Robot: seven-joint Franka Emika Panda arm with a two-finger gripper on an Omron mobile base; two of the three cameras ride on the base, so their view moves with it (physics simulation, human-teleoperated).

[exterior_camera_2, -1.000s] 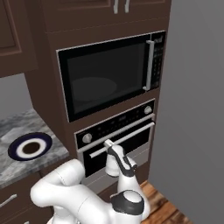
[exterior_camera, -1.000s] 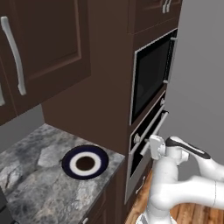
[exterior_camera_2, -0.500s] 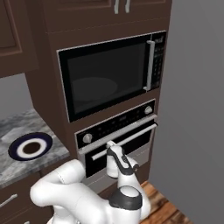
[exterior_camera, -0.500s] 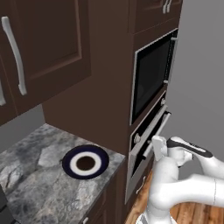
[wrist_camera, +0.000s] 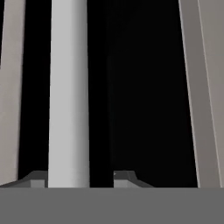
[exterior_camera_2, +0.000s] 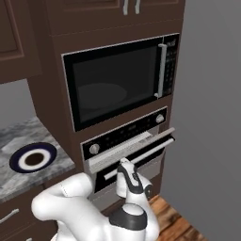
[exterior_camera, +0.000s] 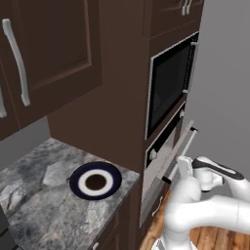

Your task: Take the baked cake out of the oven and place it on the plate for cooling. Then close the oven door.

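Left base view. The plate (exterior_camera: 95, 180), navy-rimmed with a white ring and brown centre, lay at lower centre-left on the grey marbled counter (exterior_camera: 34, 205). The wall oven (exterior_camera: 168, 157) stood right of centre, below the black-glass microwave (exterior_camera: 171, 83). The oven door (exterior_camera: 172, 159) was tilted slightly outward at its top edge, its bar handle (exterior_camera: 181, 144) running diagonally toward the lower left. The white arm rose from the lower right, and its hand met the lower stretch of that handle; the fingers were hidden behind the wrist.

Right base view. The plate (exterior_camera_2: 33, 158) sat at the left edge, well apart from the arm. The oven (exterior_camera_2: 126, 140) occupied the centre, under the microwave (exterior_camera_2: 117, 84). The door (exterior_camera_2: 134, 149) stood ajar at the top, with the handle (exterior_camera_2: 141, 157) slanting across it. The arm curved up from the lower left, and the hand reached the handle near its left end.

Hand view. The handle (wrist_camera: 68, 94) appeared as a pale vertical bar left of centre, set against the dark door glass (wrist_camera: 144, 92). The gripper (wrist_camera: 79, 177) sat at the bottom edge, one fingertip (wrist_camera: 36, 178) on either side of the bar, so the jaws straddled it but did not pinch it. The cake could not be made out in any view.
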